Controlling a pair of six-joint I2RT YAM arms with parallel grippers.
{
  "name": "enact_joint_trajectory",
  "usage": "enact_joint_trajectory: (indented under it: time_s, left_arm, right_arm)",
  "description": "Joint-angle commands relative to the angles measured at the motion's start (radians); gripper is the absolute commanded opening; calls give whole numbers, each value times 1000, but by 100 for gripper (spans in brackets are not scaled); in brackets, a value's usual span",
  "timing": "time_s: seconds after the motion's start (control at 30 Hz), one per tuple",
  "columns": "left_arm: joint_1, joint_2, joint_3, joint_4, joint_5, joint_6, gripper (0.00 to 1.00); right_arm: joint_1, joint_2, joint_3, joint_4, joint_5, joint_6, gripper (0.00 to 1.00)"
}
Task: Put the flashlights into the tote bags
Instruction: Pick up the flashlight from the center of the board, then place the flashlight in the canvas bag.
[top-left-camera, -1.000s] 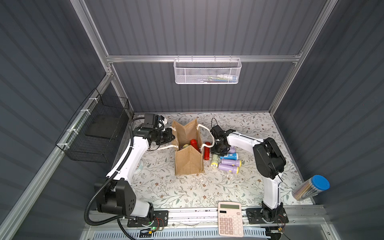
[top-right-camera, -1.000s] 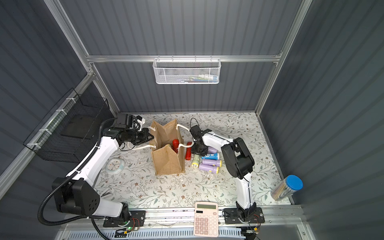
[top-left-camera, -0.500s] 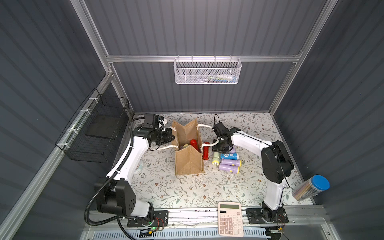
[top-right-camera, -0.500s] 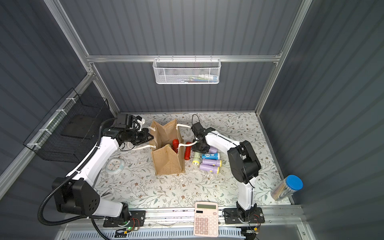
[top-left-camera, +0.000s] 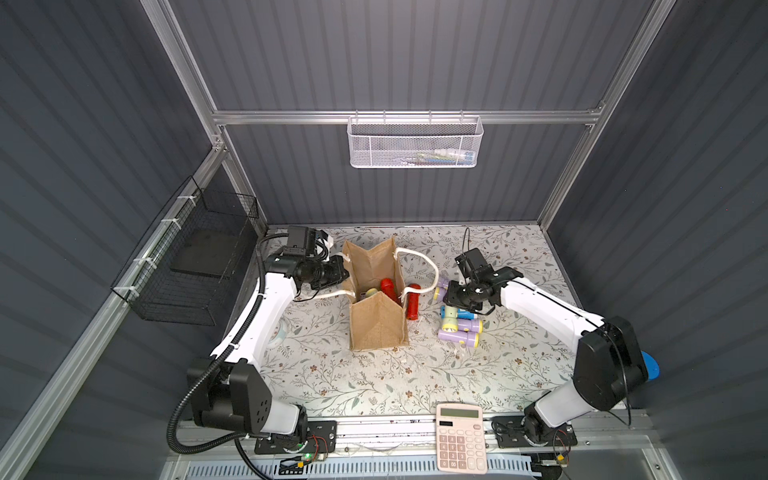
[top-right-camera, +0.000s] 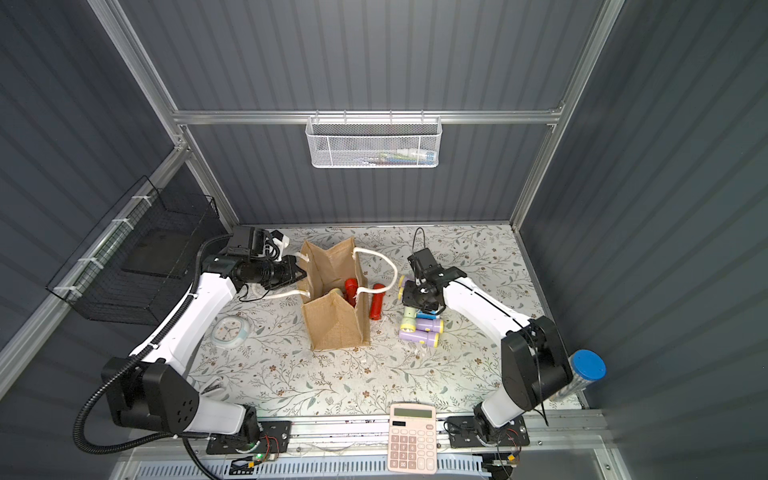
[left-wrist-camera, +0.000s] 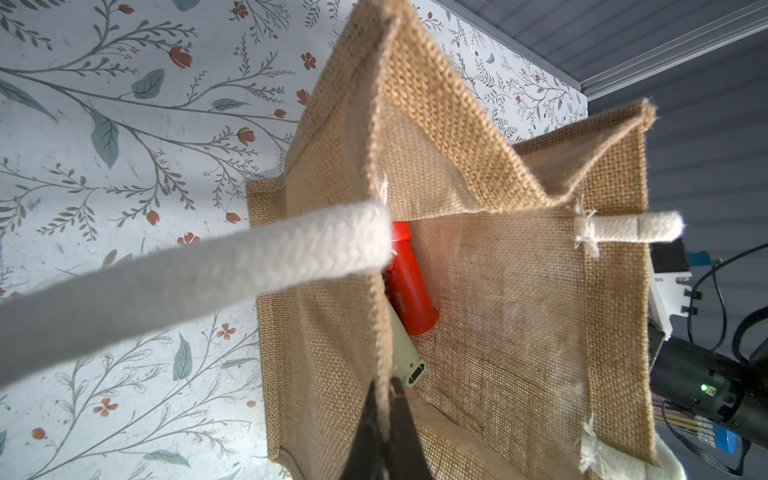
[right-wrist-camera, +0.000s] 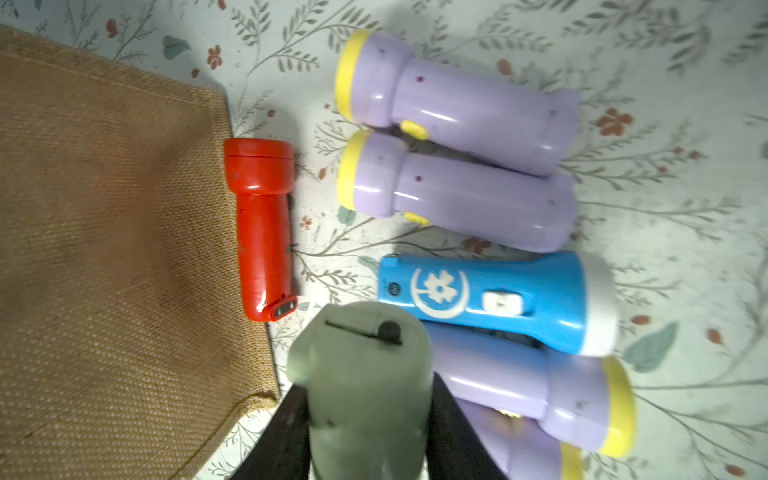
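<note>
The fingers (left-wrist-camera: 362, 440) of your left gripper (left-wrist-camera: 384, 386) are pressed together on the jute rim of the tote bag (left-wrist-camera: 519, 311). They pinch one side wall between the two ends of a white rope handle (left-wrist-camera: 208, 266). The fingers (right-wrist-camera: 286, 436) of your right gripper (right-wrist-camera: 368, 390) clamp the barrel of a pale green flashlight (right-wrist-camera: 365, 365).

In both top views your left arm climbs from the front rail toward the back, with its wrist level and aimed sideways at the tote bag (top-left-camera: 378, 328). The bag stands upright and open on the floral table (top-left-camera: 374, 382). Your right arm stretches low across the table, wrist bent so the right gripper (top-left-camera: 451, 303) points down over the loose pile.

The held flashlight lies across the fingers, head toward the front. A red flashlight (right-wrist-camera: 262, 228) lies along the bag's outer wall, head toward the rear. A blue flashlight (right-wrist-camera: 498, 291) lies crosswise, white head away from the bag. Two far lilac flashlights (right-wrist-camera: 457, 108) turn their yellow heads toward the bag; two near lilac flashlights (right-wrist-camera: 519, 382) turn theirs away.

Only the left wrist view looks deep into the bag, where a second red flashlight (left-wrist-camera: 409, 286) lies beside a second pale green flashlight (left-wrist-camera: 405, 353). Only the right wrist view shows both far lilac ones whole; from above, your wrist hides part of each.
</note>
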Motion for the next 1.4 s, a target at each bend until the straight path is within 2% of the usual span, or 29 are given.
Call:
enact_joint_trajectory:
  time_s: [0.0,0.13,0.33,0.6,0.93,1.13,1.37]
  left_arm:
    - [7,-25,40,-4,9,22,0]
    - [7,-22,45,1,31,17,0]
    - [7,-23,46,-6,44,31,0]
    - [7,-29,56,-37,37,57,0]
    - [7,-39,26,2,99,29,0]
    - [7,-55,8,22,112,21,0]
    - [7,-66,-3,37,125,12,0]
  right_arm:
    - [-55,-97,-40,-3,34,-11,5]
    - [-93,-186,-28,-25,49,-18,5]
    - [-92,-239,111,-33,7,-14,5]
    - [10,-193,323,34,-64,0,5]
    - [196,59,639,135,-129,-35,6]
    - [264,246,809,102,-125,-51,5]
    - [329,422,921,34,-79,-93,5]
